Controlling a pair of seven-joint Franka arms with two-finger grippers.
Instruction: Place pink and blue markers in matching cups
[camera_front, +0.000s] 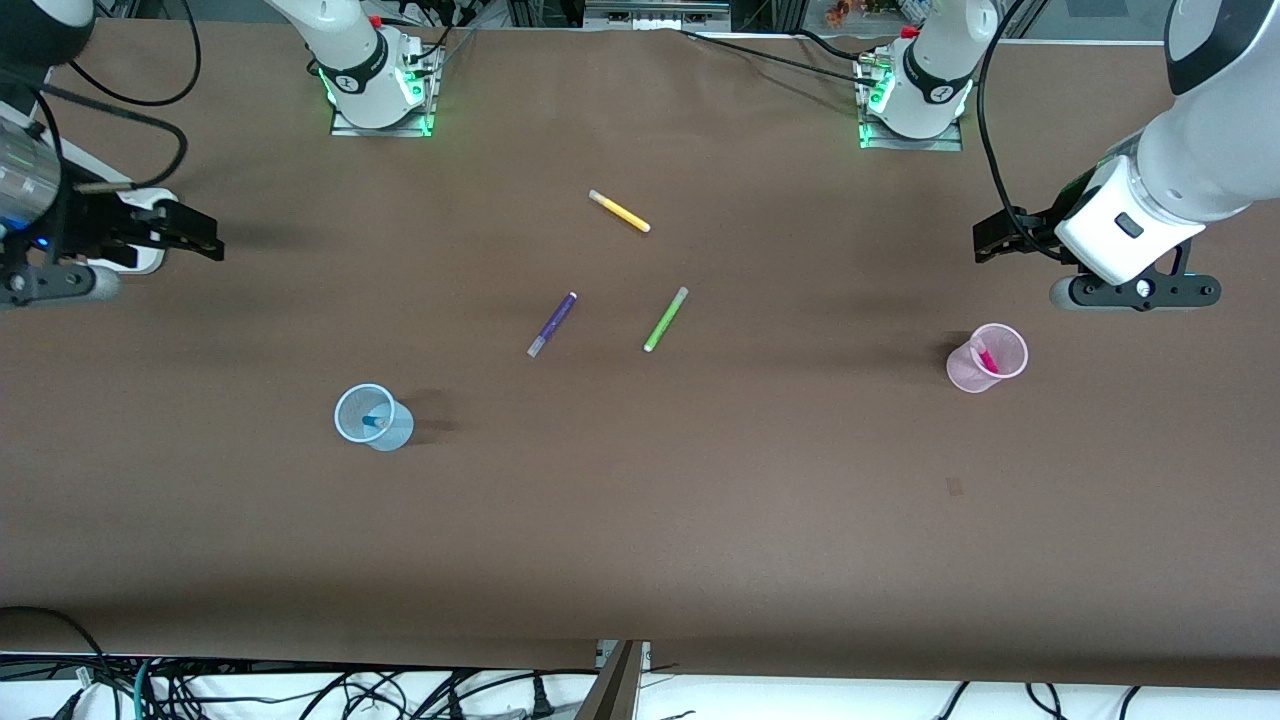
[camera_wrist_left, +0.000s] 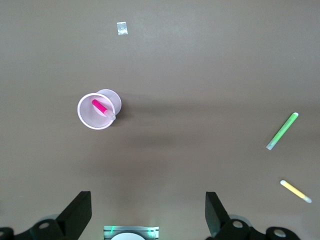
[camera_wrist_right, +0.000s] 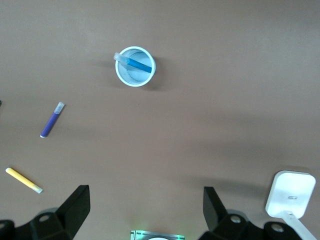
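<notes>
The pink marker (camera_front: 986, 359) stands slanted inside the pink cup (camera_front: 1005, 340), which sits at the right of the front frame, toward the left arm's end of the surface (camera_front: 640, 520). The blue marker (camera_front: 374, 422) leans inside the blue cup (camera_front: 350, 410), lower left of centre in that frame, toward the right arm's end. Both cups are upright and well apart from each other.

Between them, farther from the front camera, three pens lie loose: a purple pen (camera_front: 552, 324) and a green pen (camera_front: 666, 319) side by side near the middle, and a yellow pen (camera_front: 619, 211) above them in the frame.

The left tool (camera_front: 990, 242) hangs at the right edge of the front frame over bare surface, above the pink cup in the picture; its fingers are spread apart and hold nothing. The right tool (camera_front: 205, 240) hangs at the left edge, fingers likewise spread and empty. A small pale patch (camera_wrist_left: 122, 28) lies on the surface near the pink cup.
</notes>
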